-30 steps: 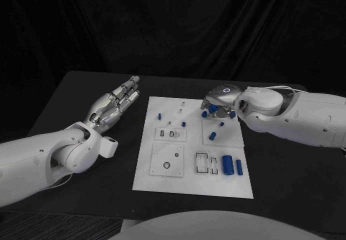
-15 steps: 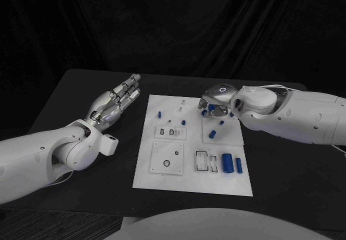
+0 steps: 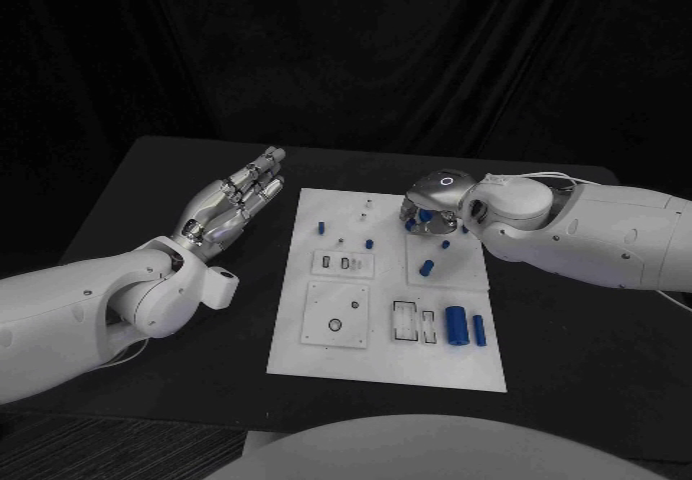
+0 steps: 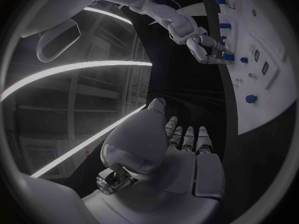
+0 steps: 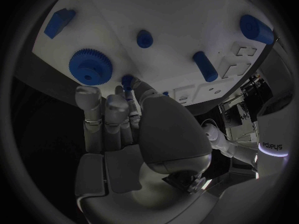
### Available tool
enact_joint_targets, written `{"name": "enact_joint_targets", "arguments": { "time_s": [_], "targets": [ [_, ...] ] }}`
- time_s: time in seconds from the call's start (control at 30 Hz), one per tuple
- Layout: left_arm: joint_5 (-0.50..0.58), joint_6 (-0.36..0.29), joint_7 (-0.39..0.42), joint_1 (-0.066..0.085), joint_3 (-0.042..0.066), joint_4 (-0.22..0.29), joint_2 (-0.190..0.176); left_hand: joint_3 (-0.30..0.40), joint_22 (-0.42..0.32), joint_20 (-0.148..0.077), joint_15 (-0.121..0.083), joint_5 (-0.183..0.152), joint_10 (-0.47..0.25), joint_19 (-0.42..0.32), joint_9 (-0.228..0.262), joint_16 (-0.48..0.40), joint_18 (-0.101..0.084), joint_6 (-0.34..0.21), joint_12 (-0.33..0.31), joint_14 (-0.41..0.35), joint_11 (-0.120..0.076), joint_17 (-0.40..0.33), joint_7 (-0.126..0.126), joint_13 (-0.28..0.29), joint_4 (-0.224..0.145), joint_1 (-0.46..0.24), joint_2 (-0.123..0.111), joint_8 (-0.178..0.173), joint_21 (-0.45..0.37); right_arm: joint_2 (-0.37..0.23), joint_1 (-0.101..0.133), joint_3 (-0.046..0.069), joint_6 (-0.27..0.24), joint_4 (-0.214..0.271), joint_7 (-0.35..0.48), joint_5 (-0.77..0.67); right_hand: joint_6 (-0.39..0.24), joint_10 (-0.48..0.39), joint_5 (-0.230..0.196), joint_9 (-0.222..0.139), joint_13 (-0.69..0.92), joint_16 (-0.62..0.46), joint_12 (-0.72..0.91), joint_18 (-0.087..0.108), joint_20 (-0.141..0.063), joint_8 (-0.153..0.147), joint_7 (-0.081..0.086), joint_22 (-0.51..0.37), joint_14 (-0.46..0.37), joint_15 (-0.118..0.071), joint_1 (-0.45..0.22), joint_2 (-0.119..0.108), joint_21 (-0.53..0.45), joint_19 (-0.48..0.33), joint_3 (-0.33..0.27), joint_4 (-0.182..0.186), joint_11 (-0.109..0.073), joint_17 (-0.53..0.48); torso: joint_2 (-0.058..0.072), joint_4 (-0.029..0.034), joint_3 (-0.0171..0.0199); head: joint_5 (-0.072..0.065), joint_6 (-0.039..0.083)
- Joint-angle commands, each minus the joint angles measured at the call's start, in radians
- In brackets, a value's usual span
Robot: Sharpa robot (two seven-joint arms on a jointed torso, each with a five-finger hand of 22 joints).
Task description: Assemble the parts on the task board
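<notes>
A black table [image 3: 159,190] fills the middle of the head view, its far edge running across the upper part of the frame and its left edge slanting down toward the lower left. Behind it hangs a black curtain [image 3: 361,70], falling in soft vertical folds across the whole top of the frame. At the lower left corner, below the table's edge, a strip of dark ribbed floor [image 3: 101,455] shows. In the left wrist view, long bright light strips [image 4: 74,69] curve across the upper left of the circle, over what looks like a dim ceiling with faint panel lines.
</notes>
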Motion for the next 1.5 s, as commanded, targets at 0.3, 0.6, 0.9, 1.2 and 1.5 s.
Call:
{"name": "enact_joint_targets", "arguments": {
  "time_s": [0.3,0.6,0.9,1.2,1.5],
  "targets": [
    [-0.002,0.025,0.052,0.003,0.001,-0.004,0.003,0.008,-0.001,0.019,0.018,0.008,0.002,0.0,0.002,-0.004,-0.003,0.009,-0.004,-0.002,0.008,-0.001,0.004,-0.001,-0.015,0.011,0.002,0.006,-0.006,0.002,-0.007,0.001,-0.031,-0.01,0.013,-0.01,0.024,0.034,0.003,0.002,-0.001,-0.003,0.001,-0.012,0.001,0.003,-0.002,0.007,-0.007,-0.003,0.004,-0.019,0.002,-0.013,0.036,0.002,0.001,-0.01,-0.002,-0.0024,0.0,0.003,0.0],
    [-0.002,0.032,0.049,0.003,0.001,-0.012,0.01,0.014,-0.001,0.028,0.026,0.01,0.002,0.0,0.003,-0.004,-0.002,0.013,-0.004,-0.002,0.009,-0.001,0.005,-0.001,-0.021,0.01,0.003,0.007,-0.006,0.0,-0.009,0.001,-0.093,-0.017,0.036,-0.01,0.164,0.148,-0.011,0.047,0.001,0.019,0.009,-0.021,-0.018,0.057,-0.02,0.075,0.009,-0.025,0.037,-0.025,0.049,0.008,0.102,-0.008,-0.033,0.015,-0.003,-0.0012,0.0002,0.005,0.0],
    [-0.002,0.037,0.043,0.003,0.001,-0.027,0.017,0.022,-0.001,0.033,0.027,0.011,0.002,0.0,0.003,-0.004,0.001,0.019,-0.004,-0.002,0.014,-0.001,0.009,-0.001,-0.026,0.01,0.006,0.009,-0.006,0.006,-0.001,0.006,-0.171,-0.017,0.041,-0.01,0.191,0.192,-0.028,0.067,-0.001,0.039,0.002,-0.03,-0.024,0.064,-0.021,0.123,0.025,-0.03,0.034,-0.029,0.085,0.029,0.107,-0.009,-0.037,0.041,-0.001,0.001,-0.0011,0.014,0.0],
    [-0.002,0.04,0.038,0.003,0.001,-0.038,0.028,0.025,-0.001,0.033,0.022,0.01,0.002,0.0,0.004,-0.004,0.004,0.022,-0.004,-0.002,0.019,-0.001,0.012,-0.001,-0.029,0.01,0.005,0.009,-0.006,0.084,0.035,0.019,-0.156,-0.094,0.028,0.124,0.189,0.19,-0.038,0.071,-0.002,0.044,-0.004,-0.031,-0.025,0.059,-0.018,0.135,0.028,-0.03,0.027,-0.032,0.093,0.034,0.106,-0.003,-0.032,0.048,0.008,0.0111,-0.0022,0.015,0.007],
    [-0.002,0.044,0.038,0.003,0.001,-0.045,0.037,0.032,-0.001,0.033,0.019,0.012,0.002,0.0,0.0,-0.004,0.009,0.001,-0.004,-0.002,0.019,-0.001,0.011,-0.001,-0.036,0.009,0.004,0.005,-0.006,0.165,0.04,0.029,-0.145,-0.183,0.027,0.166,0.183,0.185,-0.043,0.072,-0.003,0.046,-0.006,-0.032,-0.023,0.053,-0.015,0.139,0.028,-0.027,0.022,-0.037,0.094,0.033,0.105,0.001,-0.029,0.052,0.013,0.0161,-0.0009,0.012,0.023]
  ]
}}
